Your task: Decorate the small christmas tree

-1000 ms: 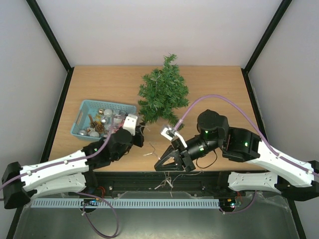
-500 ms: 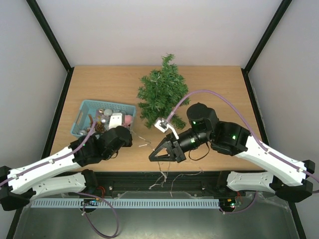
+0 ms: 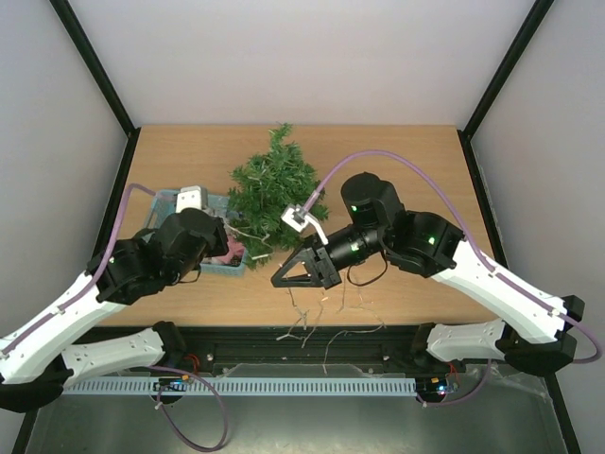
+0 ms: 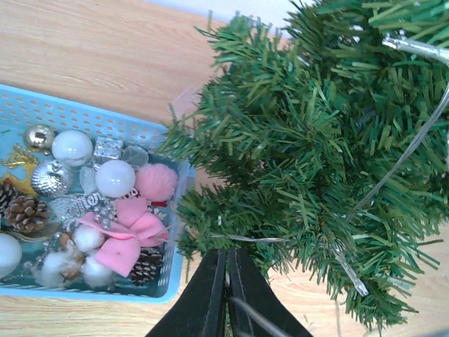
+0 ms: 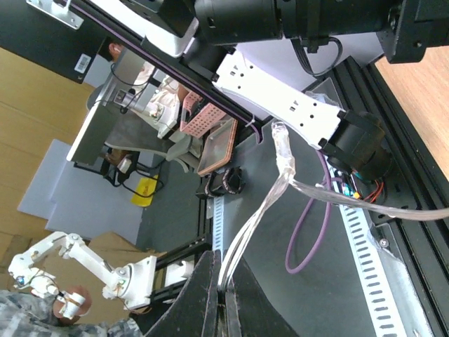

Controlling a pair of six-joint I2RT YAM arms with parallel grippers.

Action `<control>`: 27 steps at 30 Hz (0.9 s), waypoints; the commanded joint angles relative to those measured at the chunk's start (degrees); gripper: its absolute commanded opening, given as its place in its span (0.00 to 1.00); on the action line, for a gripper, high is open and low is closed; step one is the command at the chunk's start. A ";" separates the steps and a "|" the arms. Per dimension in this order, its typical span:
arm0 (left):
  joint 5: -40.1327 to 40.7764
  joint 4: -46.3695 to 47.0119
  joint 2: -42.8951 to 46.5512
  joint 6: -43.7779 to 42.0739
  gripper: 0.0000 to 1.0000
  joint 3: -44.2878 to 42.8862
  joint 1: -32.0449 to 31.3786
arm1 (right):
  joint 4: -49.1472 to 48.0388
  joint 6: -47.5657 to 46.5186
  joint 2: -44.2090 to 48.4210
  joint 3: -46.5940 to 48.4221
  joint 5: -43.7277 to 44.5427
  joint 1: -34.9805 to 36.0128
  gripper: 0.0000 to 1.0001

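The small christmas tree (image 3: 269, 184) lies tilted at the table's middle, its lower branches over the teal basket's right end. It fills the upper right of the left wrist view (image 4: 316, 140), with a clear light string (image 4: 403, 158) running through its needles. My left gripper (image 4: 226, 258) is shut at the tree's lower edge, and a thin wire of the light string shows between its fingers. My right gripper (image 3: 281, 277) is shut on clear light-string strands (image 5: 256, 217) in front of the tree. It points off the table's front, and a bulb (image 5: 280, 137) stands above it.
The teal basket (image 4: 77, 116) holds silver, white and gold balls, pine cones, cotton tufts and a pink bow (image 4: 126, 235). In the top view the left arm covers most of the basket (image 3: 234, 266). Loose light-string strands (image 3: 312, 322) hang over the table's front edge.
The tree has slid left until it overlaps the basket. My left arm has moved farther in and to the left. My right gripper has moved left and farther in with the strands.
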State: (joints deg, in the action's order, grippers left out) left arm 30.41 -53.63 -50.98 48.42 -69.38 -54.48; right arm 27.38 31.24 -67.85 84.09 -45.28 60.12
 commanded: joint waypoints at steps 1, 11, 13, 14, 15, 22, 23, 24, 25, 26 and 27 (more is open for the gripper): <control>-5.77 0.98 -0.39 -3.71 0.02 2.19 0.94 | 2.74 -1.36 -1.14 1.27 -2.44 -0.53 0.01; -9.08 8.09 -2.62 -9.29 0.04 0.81 5.18 | 9.62 -5.33 -2.34 9.40 6.79 -2.83 0.01; -10.93 9.32 -4.09 -11.07 0.04 -0.75 7.36 | 14.01 -8.17 -4.65 15.39 10.54 -4.63 0.01; -12.13 9.93 -4.78 -11.78 0.04 -1.30 8.17 | 15.84 -9.35 -5.91 18.33 11.74 -5.93 0.01; -13.00 10.56 -5.58 -12.28 0.04 -1.78 8.72 | 17.47 -10.57 -7.33 21.18 12.60 -7.28 0.01; -15.49 13.63 -7.33 -13.59 0.06 -3.37 10.09 | 23.09 -15.97 -18.91 39.41 14.52 -14.06 0.01; -15.66 13.63 -7.64 -13.73 0.06 -3.73 10.29 | 23.00 -16.25 -20.28 40.76 15.31 -15.05 0.01; -16.12 13.69 -7.82 -13.92 0.06 -4.17 10.51 | 22.00 -16.43 -21.13 41.36 15.30 -15.88 0.01; -16.35 13.98 -8.04 -14.13 0.06 -4.32 10.64 | 20.57 -16.47 -21.69 41.29 15.37 -16.41 0.01; -16.54 14.02 -8.12 -14.39 0.06 -4.54 10.82 | 18.82 -16.41 -22.09 41.17 15.26 -16.98 0.01; -16.79 13.95 -8.31 -14.50 0.06 -4.86 11.06 | 17.19 -16.32 -22.43 41.22 14.75 -17.64 0.01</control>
State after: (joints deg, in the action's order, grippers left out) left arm 15.40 -41.45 -58.81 35.90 -71.77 -44.36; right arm 46.11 16.99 -88.05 123.74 -31.31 44.73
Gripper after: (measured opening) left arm 0.058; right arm 0.016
